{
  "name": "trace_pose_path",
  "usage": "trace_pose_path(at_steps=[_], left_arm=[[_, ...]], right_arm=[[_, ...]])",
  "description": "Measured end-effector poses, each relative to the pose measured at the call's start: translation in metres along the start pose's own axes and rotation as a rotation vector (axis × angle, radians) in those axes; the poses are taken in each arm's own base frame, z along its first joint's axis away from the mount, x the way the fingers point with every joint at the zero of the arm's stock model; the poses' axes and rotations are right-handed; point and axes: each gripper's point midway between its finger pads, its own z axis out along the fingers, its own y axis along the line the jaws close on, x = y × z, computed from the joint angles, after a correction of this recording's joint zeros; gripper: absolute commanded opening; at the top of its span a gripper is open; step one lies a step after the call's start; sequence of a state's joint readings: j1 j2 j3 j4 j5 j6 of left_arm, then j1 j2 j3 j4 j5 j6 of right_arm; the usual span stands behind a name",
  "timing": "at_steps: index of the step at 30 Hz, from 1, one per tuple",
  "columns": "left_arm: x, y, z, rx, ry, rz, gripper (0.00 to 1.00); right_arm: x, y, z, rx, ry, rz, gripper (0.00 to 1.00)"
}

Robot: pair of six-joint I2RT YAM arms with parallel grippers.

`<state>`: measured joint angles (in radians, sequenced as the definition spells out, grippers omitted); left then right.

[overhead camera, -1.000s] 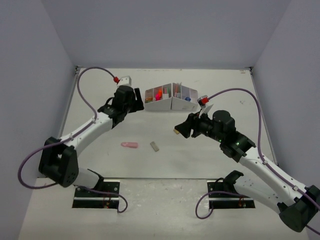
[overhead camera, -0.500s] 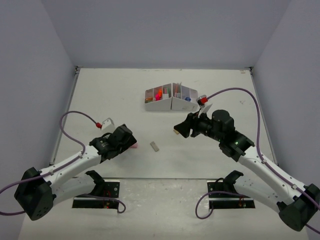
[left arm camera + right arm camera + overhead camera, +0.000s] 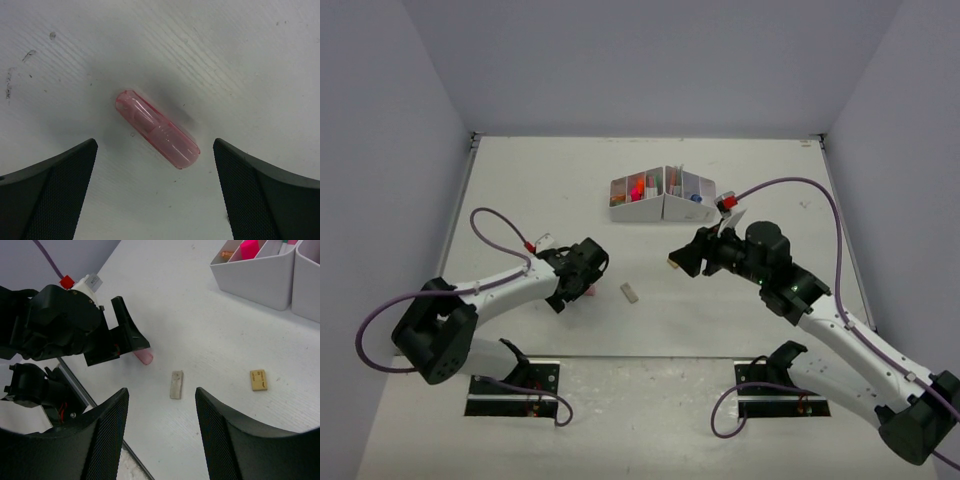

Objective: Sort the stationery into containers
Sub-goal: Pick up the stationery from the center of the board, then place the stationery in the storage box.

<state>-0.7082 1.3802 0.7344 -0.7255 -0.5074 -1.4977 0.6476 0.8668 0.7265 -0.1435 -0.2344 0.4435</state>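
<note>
— Where is the left hand [image 3: 582, 272]?
— Low over the table [image 3: 520, 190], near its front. The fingers [image 3: 50, 195] are spread wide, one on each side of a clear pink piece [image 3: 157, 129]. The piece lies slantwise on the table between them, and neither finger touches it.

— What is to the right of that?
— A grey piece [image 3: 630, 292] lies flat on the table near the pink one but apart from it. A peach piece [image 3: 258, 380] lies alone further right.

— And the box [image 3: 665, 208]?
— It is white and sits toward the far middle of the table. Pink and orange items stand in its compartments. The three loose pieces lie well apart from it.

— And the right hand [image 3: 692, 255]?
— It hangs above the table by the peach piece. Its fingers [image 3: 107, 440] are partly apart and hold nothing.
</note>
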Motion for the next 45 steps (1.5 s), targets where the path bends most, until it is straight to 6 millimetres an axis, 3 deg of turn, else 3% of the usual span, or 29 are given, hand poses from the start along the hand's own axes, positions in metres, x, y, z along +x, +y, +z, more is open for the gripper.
trace_pose_path(at_steps=[4,7,10,11,12,15,16,23,26,31,34,40,45], left_arm=[[0.005,-0.003,0.006,-0.033,0.010,0.007,0.92],[0.011,0.002,0.011,-0.065,0.027,0.019,0.82],[0.012,0.005,0.013,-0.078,0.029,0.020,0.57],[0.012,0.005,0.013,-0.084,0.029,0.020,0.40],[0.012,0.006,0.013,-0.090,0.029,0.022,0.29],[0.012,0.003,0.014,-0.098,0.030,0.024,0.04],[0.012,0.002,0.014,-0.097,0.030,0.024,0.00],[0.010,-0.011,0.015,-0.034,0.024,0.115,0.00],[-0.002,-0.027,0.010,0.056,-0.023,0.210,0.00],[-0.032,-0.095,-0.026,0.410,-0.135,0.390,0.00],[-0.055,-0.136,-0.036,0.551,-0.181,0.475,0.00],[-0.110,-0.201,-0.020,0.699,-0.232,0.582,0.00],[-0.135,-0.251,-0.014,0.791,-0.258,0.655,0.00]], right_arm=[[-0.003,0.002,-0.003,-0.006,-0.012,-0.004,0.58],[-0.003,0.002,-0.004,-0.007,-0.018,-0.008,0.58],[-0.003,0.002,-0.005,-0.008,-0.019,-0.012,0.58],[-0.002,0.002,-0.005,-0.008,-0.018,-0.012,0.58],[-0.002,0.002,-0.005,-0.008,-0.018,-0.012,0.58],[-0.001,0.002,-0.005,-0.007,-0.017,-0.012,0.58],[-0.002,0.002,-0.005,-0.007,-0.017,-0.012,0.58],[-0.001,0.001,-0.006,-0.006,-0.016,-0.013,0.58],[-0.001,0.002,-0.006,-0.008,-0.019,-0.015,0.58],[-0.003,0.003,-0.008,-0.011,-0.027,-0.017,0.58],[-0.003,0.003,-0.008,-0.011,-0.027,-0.017,0.58],[-0.004,0.002,-0.009,-0.007,-0.034,-0.018,0.58],[-0.007,0.004,-0.012,-0.010,-0.050,-0.022,0.58]])
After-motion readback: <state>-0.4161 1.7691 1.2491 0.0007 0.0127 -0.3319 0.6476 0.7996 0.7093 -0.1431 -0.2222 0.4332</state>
